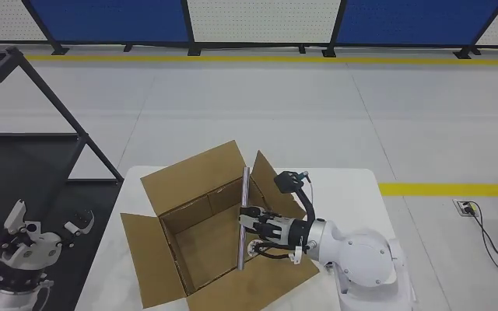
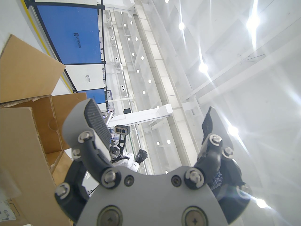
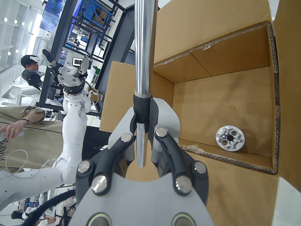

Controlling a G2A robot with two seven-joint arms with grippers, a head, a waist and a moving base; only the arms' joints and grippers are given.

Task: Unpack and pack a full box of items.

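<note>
Metal rod [image 3: 143,48] held at the edge of the open box [image 1: 194,179]
The right hand [image 3: 142,116] clamped its taped part; the rod's tilt was unclear. A round metal part [image 3: 230,138] lay in a box corner. The left hand [image 1: 47,221] was wide open beside the table [image 1: 342,183].

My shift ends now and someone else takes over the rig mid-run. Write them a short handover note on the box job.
Left end effector: open, holding nothing, off to the side of the table and apart from the box.
Right end effector: shut on the metal rod, holding it over the open box's edge.
In the box: one round metal part on the floor near a wall.
Done: the box flaps are open.
Left: the views do not show whether the rod is coming out or going in. Settle that first, then handle the round part.
</note>
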